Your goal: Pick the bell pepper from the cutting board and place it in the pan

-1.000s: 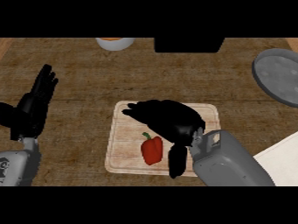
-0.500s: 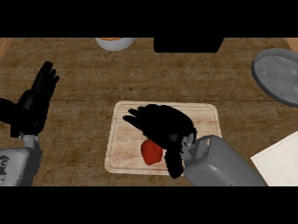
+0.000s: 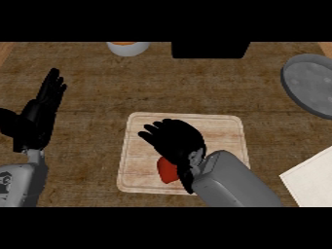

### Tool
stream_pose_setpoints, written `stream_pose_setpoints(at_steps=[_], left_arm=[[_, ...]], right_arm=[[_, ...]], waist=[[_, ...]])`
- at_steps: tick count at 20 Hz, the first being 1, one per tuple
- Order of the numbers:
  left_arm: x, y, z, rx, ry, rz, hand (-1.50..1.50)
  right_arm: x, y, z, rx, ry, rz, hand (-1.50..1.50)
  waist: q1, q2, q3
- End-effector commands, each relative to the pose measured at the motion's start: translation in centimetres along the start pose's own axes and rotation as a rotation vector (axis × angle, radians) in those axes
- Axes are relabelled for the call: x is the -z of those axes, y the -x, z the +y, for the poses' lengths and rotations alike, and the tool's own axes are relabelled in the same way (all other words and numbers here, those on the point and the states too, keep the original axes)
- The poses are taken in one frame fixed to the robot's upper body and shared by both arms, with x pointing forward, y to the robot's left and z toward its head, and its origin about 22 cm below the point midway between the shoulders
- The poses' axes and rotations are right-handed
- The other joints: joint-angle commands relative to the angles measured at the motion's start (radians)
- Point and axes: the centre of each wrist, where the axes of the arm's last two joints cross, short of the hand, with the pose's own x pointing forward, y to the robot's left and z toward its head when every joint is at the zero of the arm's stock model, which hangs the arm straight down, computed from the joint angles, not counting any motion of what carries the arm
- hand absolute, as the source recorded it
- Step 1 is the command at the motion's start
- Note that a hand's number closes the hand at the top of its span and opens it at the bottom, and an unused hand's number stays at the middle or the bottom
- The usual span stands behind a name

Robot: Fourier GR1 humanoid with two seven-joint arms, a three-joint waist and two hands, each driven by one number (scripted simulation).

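Note:
A red bell pepper (image 3: 167,171) lies on the pale wooden cutting board (image 3: 222,127) at the middle of the counter. My right hand (image 3: 174,141) is spread over the pepper with its fingers pointing up and left, and it hides most of it. Only the pepper's lower left part shows beneath the palm. The fingers look relaxed rather than curled round it. A grey round pan (image 3: 319,85) sits at the far right, well away from the board. My left hand (image 3: 35,119) rests open at the left edge, fingers up.
A white bowl with orange contents (image 3: 129,47) and a black box (image 3: 210,49) stand along the back edge. A white slab (image 3: 325,171) lies at the lower right, below the pan. Brown counter separates board and pan.
My right hand has shifted left and towards me across the board, coming over the pepper and covering most of it. The left hand has hardly moved.

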Motion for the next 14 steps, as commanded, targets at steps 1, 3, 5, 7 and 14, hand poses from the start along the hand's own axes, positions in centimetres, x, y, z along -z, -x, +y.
stream_pose_setpoints(at_steps=[1, 3, 5, 7, 14], left_arm=[[0.7, 0.1, 1.4, 0.002, -0.013, -0.014, 0.0], [-1.4, 0.2, 0.5, -0.002, -0.003, -0.001, 0.0], [0.4, -1.0, -2.2, 0.009, -0.009, -0.018, 0.0], [-2.0, 1.1, 1.1, 0.015, 0.0, 0.002, 0.0], [0.1, -1.3, -1.7, -0.002, -0.003, -0.011, 0.0]], right_arm=[[-1.0, 0.0, 1.9, 0.005, -0.021, -0.007, -1.5], [-0.3, -0.5, 1.3, -0.009, -0.007, 0.014, -1.5], [2.0, -0.7, 2.3, -0.048, -0.018, 0.016, -1.5], [2.0, -0.6, 2.0, -0.061, -0.035, 0.037, -1.5], [4.5, 1.6, 3.1, -0.034, -0.106, 0.05, -1.5]], waist=[[-0.005, -0.001, 0.0], [-0.001, -0.001, 0.0], [0.0, 0.0, 0.0], [0.004, -0.001, 0.0], [0.003, 0.0, 0.0]])
